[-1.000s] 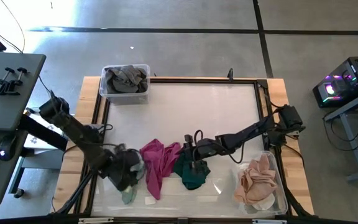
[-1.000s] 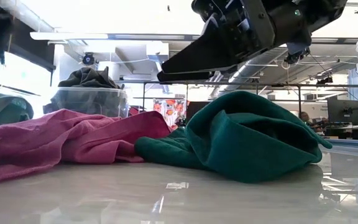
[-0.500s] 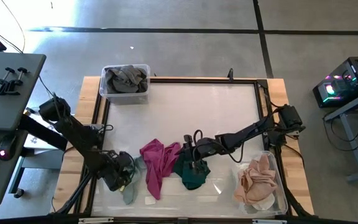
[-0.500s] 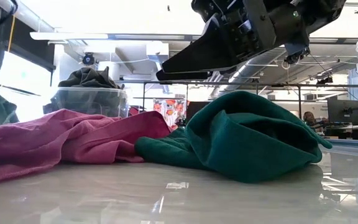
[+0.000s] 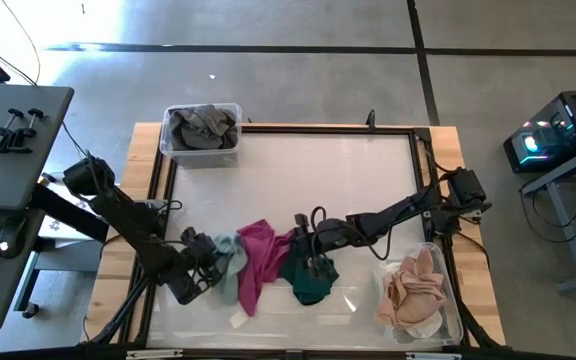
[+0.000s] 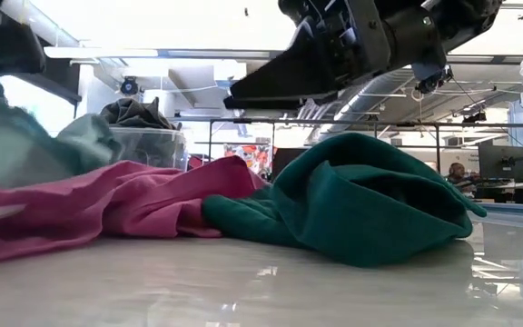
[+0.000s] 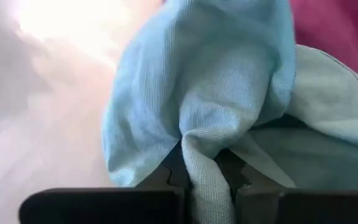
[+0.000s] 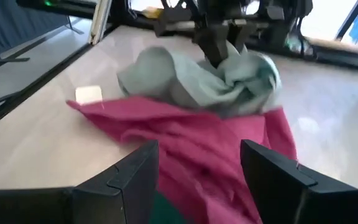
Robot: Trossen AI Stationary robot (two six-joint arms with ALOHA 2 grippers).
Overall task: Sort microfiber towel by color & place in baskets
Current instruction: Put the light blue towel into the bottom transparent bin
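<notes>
While the left end effector (image 7: 201,180) pinches the light blue towel (image 5: 226,262) near the worktop's front edge, beside the pink towel (image 5: 258,262), the open right end effector (image 8: 197,171) hovers over the green towel (image 5: 310,280). It looks soft and floppy; grab a bunched fold.

Left gripper (image 5: 211,268) apparently clamped shut; right gripper (image 5: 301,243) jaws spread.
</notes>
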